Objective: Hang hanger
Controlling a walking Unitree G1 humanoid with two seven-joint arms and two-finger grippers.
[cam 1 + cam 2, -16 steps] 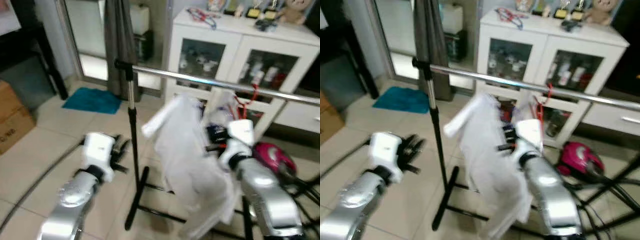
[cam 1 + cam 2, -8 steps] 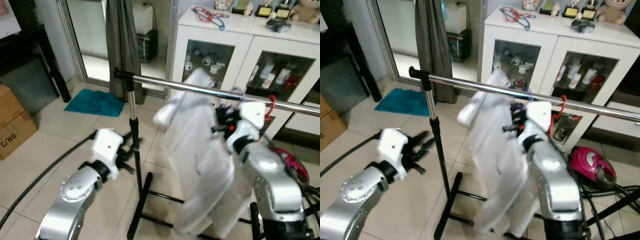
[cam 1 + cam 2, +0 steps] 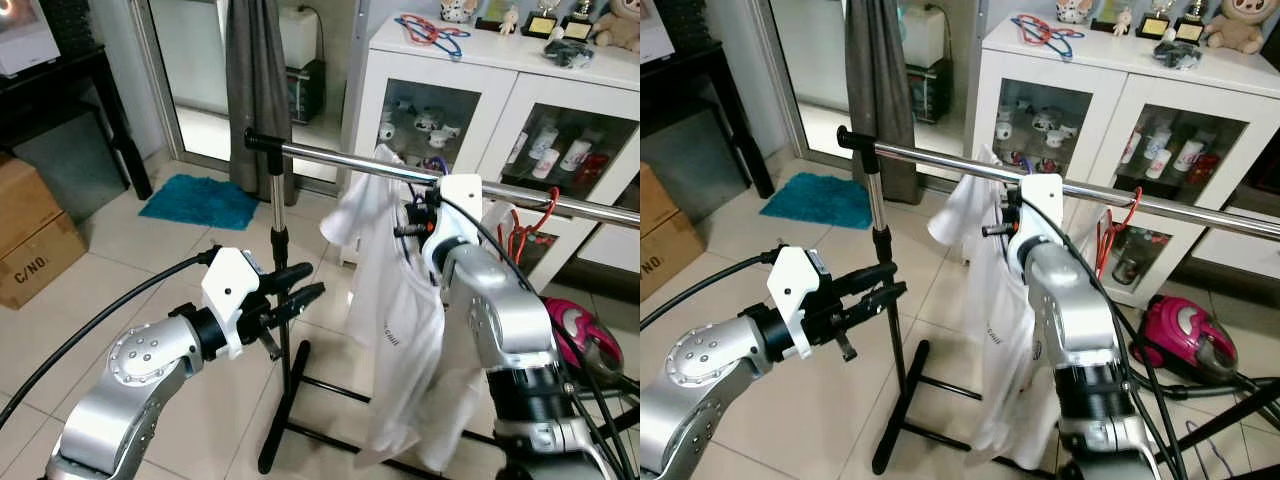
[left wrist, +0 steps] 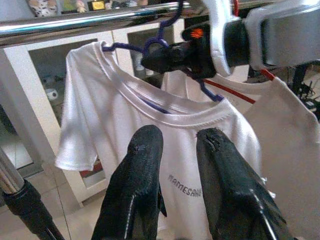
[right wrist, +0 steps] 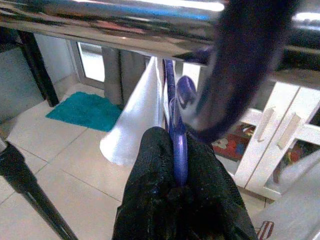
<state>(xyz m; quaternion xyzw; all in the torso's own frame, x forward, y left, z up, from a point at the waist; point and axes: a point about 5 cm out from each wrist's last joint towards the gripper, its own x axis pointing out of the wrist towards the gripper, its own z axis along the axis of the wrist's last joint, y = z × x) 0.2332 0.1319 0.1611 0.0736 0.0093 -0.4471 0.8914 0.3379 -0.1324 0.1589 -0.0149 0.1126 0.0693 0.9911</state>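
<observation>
A purple hanger (image 5: 179,150) carries a white T-shirt (image 3: 400,330). My right gripper (image 3: 412,218) is shut on the hanger's neck, just under the chrome rail (image 3: 330,157) of the clothes rack. The hanger's hook (image 4: 159,39) reaches up to the rail; I cannot tell whether it rests on it. The shirt hangs down in front of my right arm. My left gripper (image 3: 298,283) is open and holds nothing. It sits lower, beside the rack's upright pole (image 3: 277,230), pointing at the shirt.
A red hanger (image 3: 520,225) hangs on the rail further right. Behind stands a white glass-door cabinet (image 3: 470,80). The rack's black base (image 3: 290,400) lies on the tiles, a pink vacuum cleaner (image 3: 575,330) at right, a cardboard box (image 3: 35,235) and a teal mat (image 3: 200,200) at left.
My right gripper has moved the hanger and shirt sideways or forward at about the same height. My left gripper has come forward and up beside the pole. The camera has shifted too.
</observation>
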